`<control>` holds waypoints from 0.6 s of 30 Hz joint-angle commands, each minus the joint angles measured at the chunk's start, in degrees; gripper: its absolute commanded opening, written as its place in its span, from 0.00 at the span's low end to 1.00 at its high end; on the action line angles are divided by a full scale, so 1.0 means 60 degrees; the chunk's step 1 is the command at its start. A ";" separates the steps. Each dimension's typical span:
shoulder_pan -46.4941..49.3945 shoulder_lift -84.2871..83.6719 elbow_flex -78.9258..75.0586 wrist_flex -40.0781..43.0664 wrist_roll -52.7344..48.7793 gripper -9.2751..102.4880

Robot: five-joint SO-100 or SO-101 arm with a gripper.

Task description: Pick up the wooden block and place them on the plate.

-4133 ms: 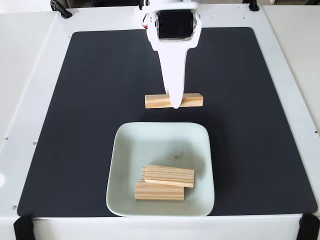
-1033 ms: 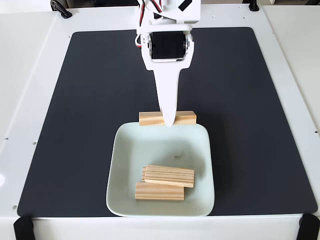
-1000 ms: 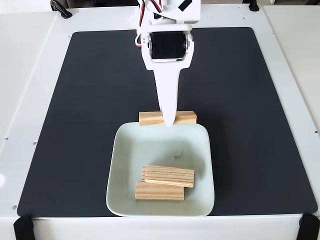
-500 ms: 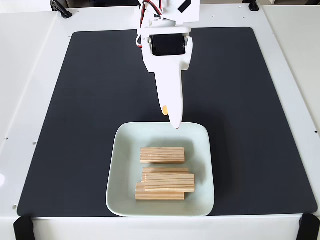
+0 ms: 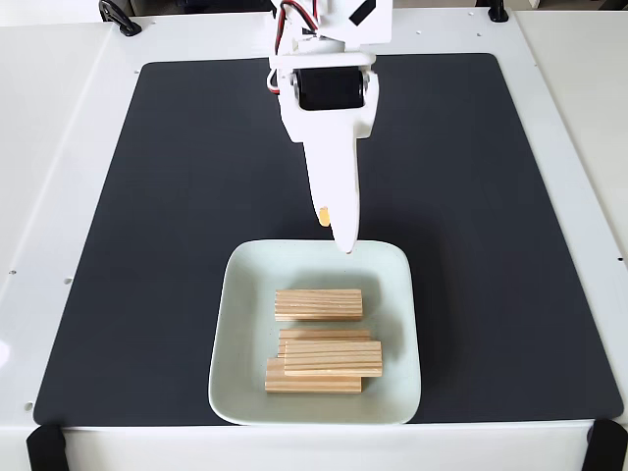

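Observation:
The pale mint-green plate (image 5: 235,324) sits at the near middle of the black mat in the fixed view. One wooden block (image 5: 318,304) lies crosswise alone in the plate's far half. Farther from me, more wooden blocks (image 5: 332,358) lie in an overlapping pile in the plate's near half. My white gripper (image 5: 334,231) hangs over the plate's far rim, pointing down toward it. It is open and holds nothing, and its fingertips are well clear of the lone block.
A black mat (image 5: 177,196) covers most of the white table (image 5: 59,147). Black clamps (image 5: 44,446) sit at the table's near corners. The arm's base (image 5: 329,29) stands at the far edge.
Earlier the gripper held a block just beyond the plate's far rim. That block now lies in the plate and the gripper has let go. No block moved in the last half second.

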 commanded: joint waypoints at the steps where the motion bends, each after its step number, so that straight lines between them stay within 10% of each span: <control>1: -0.0059 0.0176 -0.0439 -0.0015 0.0029 0.39; 8: -0.0088 0.0190 -0.0410 -0.0542 0.0044 0.07; 18: 0.0000 0.0205 -0.0264 -0.1274 0.0059 0.08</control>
